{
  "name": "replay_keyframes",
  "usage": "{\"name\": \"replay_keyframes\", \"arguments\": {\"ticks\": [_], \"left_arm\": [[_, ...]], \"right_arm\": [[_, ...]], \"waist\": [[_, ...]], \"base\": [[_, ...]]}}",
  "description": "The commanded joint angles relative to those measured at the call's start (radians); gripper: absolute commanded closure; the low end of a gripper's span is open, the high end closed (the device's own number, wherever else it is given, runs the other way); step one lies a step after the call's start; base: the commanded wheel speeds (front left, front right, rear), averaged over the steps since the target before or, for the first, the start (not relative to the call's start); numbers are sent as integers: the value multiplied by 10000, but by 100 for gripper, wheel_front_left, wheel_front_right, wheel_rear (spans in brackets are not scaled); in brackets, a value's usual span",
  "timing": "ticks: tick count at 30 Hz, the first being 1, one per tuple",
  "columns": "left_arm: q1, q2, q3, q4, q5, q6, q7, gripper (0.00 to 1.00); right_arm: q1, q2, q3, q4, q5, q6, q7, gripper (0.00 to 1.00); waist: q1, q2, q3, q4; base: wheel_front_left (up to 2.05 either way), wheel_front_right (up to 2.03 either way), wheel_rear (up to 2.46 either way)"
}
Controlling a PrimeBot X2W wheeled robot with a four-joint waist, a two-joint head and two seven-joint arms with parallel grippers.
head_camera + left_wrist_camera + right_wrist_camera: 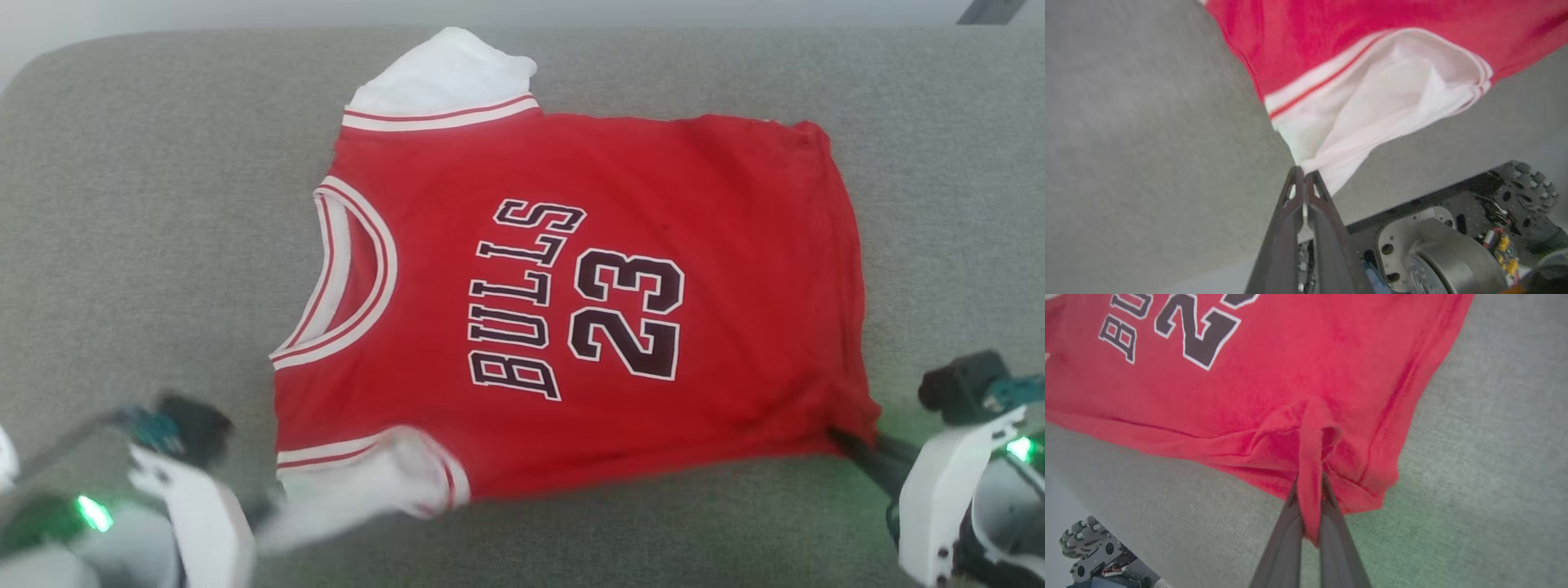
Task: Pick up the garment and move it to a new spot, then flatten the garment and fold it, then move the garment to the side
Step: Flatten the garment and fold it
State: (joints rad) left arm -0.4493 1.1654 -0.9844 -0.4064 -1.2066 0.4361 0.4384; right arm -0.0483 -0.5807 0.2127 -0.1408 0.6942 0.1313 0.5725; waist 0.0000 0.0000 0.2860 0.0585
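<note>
Pinching garment (735, 245), left hand (1303, 174), right hand (1310, 486) clamped

The head camera looks steeply down on the whole red Bulls jersey (571, 286) and the grey fabric-covered table (122, 204). Each wrist camera rides close behind its hand (very near the cloth): the left hand (1303, 173) view shares the head view's lower-left white sleeve (1372, 102), and the right hand (1309, 486) view shares its lower-right red hem corner (1367, 486).

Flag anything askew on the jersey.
The red jersey lies mostly flat, but its white sleeve is drawn to a point in the shut left gripper, and its hem corner puckers in the shut right gripper.
</note>
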Motion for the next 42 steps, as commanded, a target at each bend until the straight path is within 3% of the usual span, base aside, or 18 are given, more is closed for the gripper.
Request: {"name": "replay_keyframes", "arguments": {"ticks": [1, 5, 9, 13, 22, 29, 35, 36, 37, 38, 39, 42], "left_arm": [[-492, 167, 262, -51, 339, -65, 26, 100], [-1343, 395, 606, 78, 859, -375, 185, 100], [-2639, 161, 941, 763, 1573, -1127, 438, 100], [-3908, -632, 977, 2065, 2113, -2025, 736, 100], [-5812, -2983, 453, 5891, 2620, -3952, 1009, 100], [-6236, -4178, 41, 8369, 2279, -4944, 1442, 100], [-6417, -4940, -145, 9891, 2020, -5356, 1496, 100], [-6480, -5013, -139, 10036, 1977, -5411, 1444, 92], [-6557, -5079, -106, 10151, 1933, -5433, 1375, 64], [-6625, -5119, -66, 10250, 1899, -5472, 1307, 29], [-6648, -5143, -3, 10357, 1789, -5497, 1300, 0], [-6837, -5118, 71, 10440, 1762, -5527, 1304, 0]], "right_arm": [[-288, 177, -236, -113, -189, -10, 11, 100], [-818, 427, -432, -113, -447, -10, 40, 100], [-1838, 712, -498, 240, -764, -10, 22, 100], [-2911, 886, -304, 880, -972, -10, -112, 100], [-4990, 1088, 729, 2928, -1198, -10, -522, 100], [-5900, 1426, 1730, 4435, -1020, -10, -497, 100], [-6353, 1552, 2225, 5220, -808, -14, -385, 100], [-6419, 1560, 2238, 5311, -792, -15, -428, 90], [-6484, 1537, 2247, 5390, -786, -17, -493, 69], [-6527, 1525, 2196, 5468, -754, -18, -545, 48], [-6541, 1528, 2168, 5506, -721, -18, -605, 0], [-6524, 1482, 2020, 5446, -729, -17, -809, 0]], "waist": [[0, 0, 35, -69], [0, 0, 130, -191], [0, 0, 349, -326], [0, 0, 620, -402], [0, 0, 1429, -568], [0, 0, 1814, -695], [0, 0, 1884, -754], [0, 0, 1871, -759], [0, 0, 1848, -750], [0, 0, 1820, -737], [0, 0, 1782, -722], [0, 0, 1630, -642]], "base": [[0, 0, 0], [0, 0, 0], [0, 0, 0], [0, 0, 0], [0, 0, 0], [0, 0, 0], [0, 0, 0], [0, 0, 0], [0, 0, 0], [0, 0, 0], [0, 0, 0], [0, 0, 0]]}}
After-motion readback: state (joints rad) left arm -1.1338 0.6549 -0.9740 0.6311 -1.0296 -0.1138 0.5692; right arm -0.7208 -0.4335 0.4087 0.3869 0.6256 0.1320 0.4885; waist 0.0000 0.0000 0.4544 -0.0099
